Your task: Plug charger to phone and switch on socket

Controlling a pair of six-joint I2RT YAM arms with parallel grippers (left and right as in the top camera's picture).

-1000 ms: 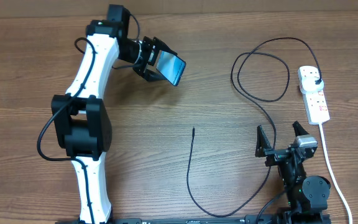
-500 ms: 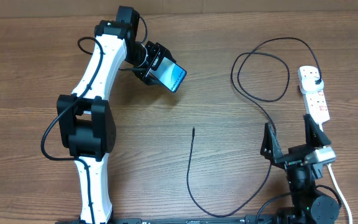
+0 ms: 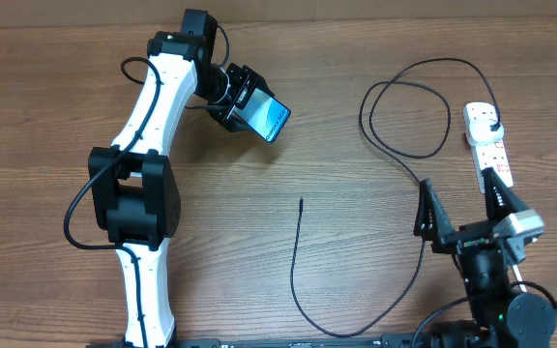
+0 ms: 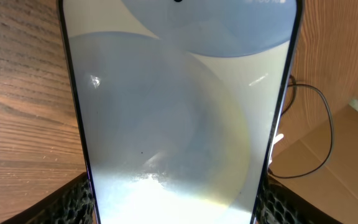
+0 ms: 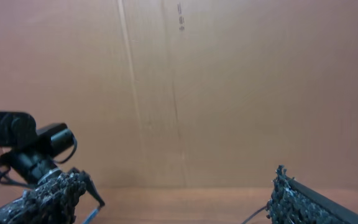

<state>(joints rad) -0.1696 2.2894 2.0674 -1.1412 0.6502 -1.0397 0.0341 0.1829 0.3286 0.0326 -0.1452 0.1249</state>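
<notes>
Phone is held clamped in the left end effector, well left of the socket (screen lit, tilted). Right end effector is spread wide and empty, just on the near side of the socket. Charger is plugged into the socket's second outlet from the far end; its free tip is laid on the counter, left of the socket.
</notes>
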